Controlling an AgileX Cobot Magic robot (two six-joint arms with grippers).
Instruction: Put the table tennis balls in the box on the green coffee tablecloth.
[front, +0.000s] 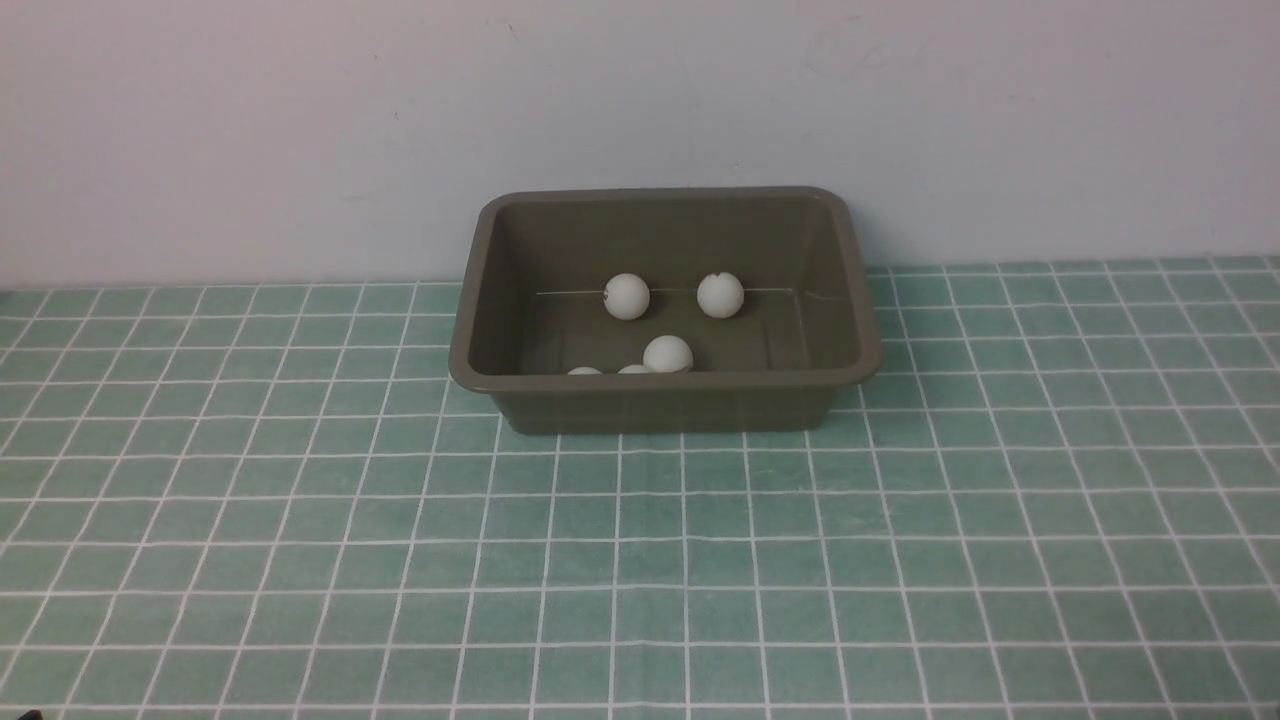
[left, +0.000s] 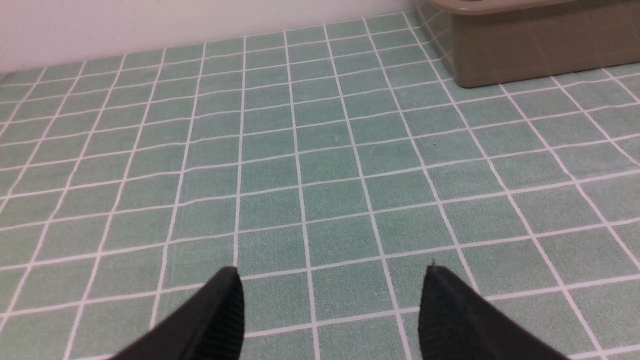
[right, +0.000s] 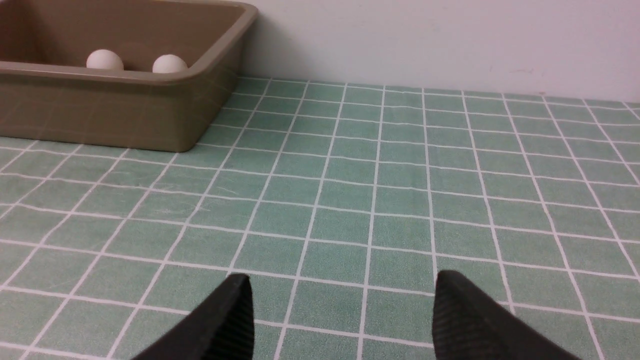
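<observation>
The olive-brown box (front: 850, 300) stands on the green coffee tablecloth (front: 640, 560) at the back centre, against the wall. Several white table tennis balls lie inside it: one (front: 627, 296) with a small dark mark, one (front: 720, 294) beside it, one (front: 668, 353) nearer, and two (front: 585, 371) half hidden behind the front rim. My left gripper (left: 332, 272) is open and empty above bare cloth, with the box (left: 530, 45) far off. My right gripper (right: 342, 280) is open and empty; the box (right: 125, 107) and two balls (right: 169, 63) show beyond it. Neither gripper shows in the front view.
A plain pale wall (front: 640, 100) runs right behind the box. The cloth covers the table out to every edge of the front view.
</observation>
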